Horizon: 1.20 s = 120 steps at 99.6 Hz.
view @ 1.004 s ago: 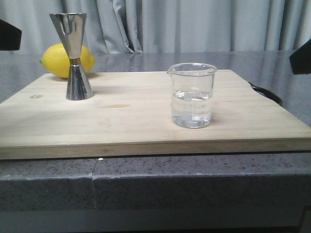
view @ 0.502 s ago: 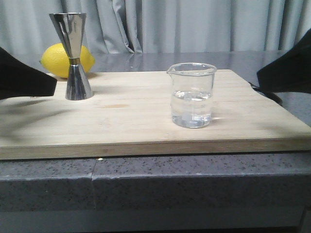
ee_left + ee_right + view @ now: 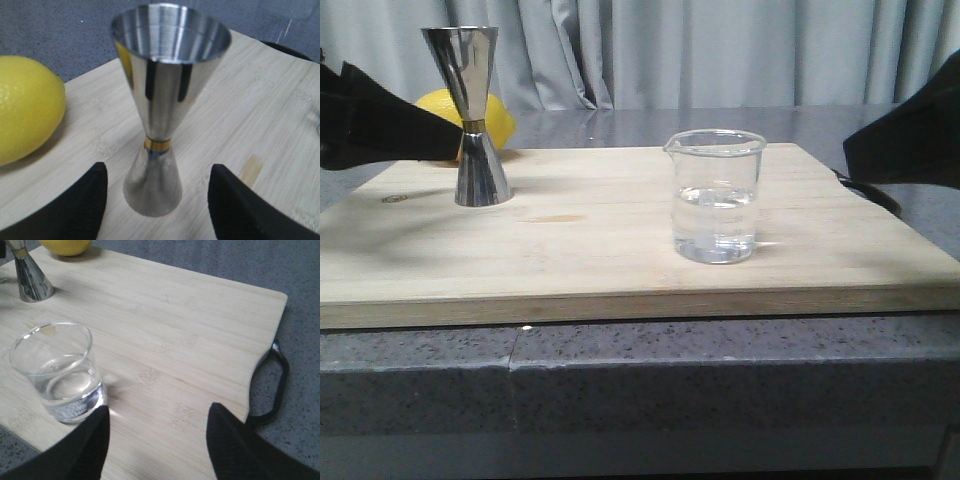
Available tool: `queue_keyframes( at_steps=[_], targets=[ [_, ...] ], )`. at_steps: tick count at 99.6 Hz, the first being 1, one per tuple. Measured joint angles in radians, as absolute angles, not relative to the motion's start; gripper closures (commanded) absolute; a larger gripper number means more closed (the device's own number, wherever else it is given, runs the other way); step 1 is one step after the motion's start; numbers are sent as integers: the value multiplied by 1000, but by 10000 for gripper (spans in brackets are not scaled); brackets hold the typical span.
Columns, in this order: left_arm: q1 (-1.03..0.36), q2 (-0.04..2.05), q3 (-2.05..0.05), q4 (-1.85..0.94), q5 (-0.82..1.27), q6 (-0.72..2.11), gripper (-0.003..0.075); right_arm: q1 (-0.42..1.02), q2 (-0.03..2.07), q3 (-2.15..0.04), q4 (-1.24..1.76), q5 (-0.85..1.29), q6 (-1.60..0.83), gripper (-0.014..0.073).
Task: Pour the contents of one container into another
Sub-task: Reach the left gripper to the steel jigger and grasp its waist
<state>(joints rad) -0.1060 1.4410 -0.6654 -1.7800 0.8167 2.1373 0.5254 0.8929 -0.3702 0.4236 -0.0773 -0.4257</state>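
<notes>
Two grippers approach with jaws spread: the left gripper (image 3: 156, 200) reaches toward the upright steel jigger (image 3: 161, 105), presumably to steady it, while the right gripper (image 3: 156, 445) nears the glass beaker (image 3: 716, 196), standing well right of that jigger.

Grey speckled counter (image 3: 620, 370) carries wooden board (image 3: 590, 240) (lemon (image 3: 500, 118) behind).
</notes>
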Motion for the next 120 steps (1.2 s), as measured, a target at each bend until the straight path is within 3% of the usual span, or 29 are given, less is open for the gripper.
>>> queue_keyframes(
  at_steps=[78,120],
  targets=[
    [-174,1599,-796,-1780,847,2141,315,525,893,-369,424,-95,-426,205],
    [-174,1599,-802,-1780,848,2144,470,525,893,-369,426,-100,-426,205]
  ],
)
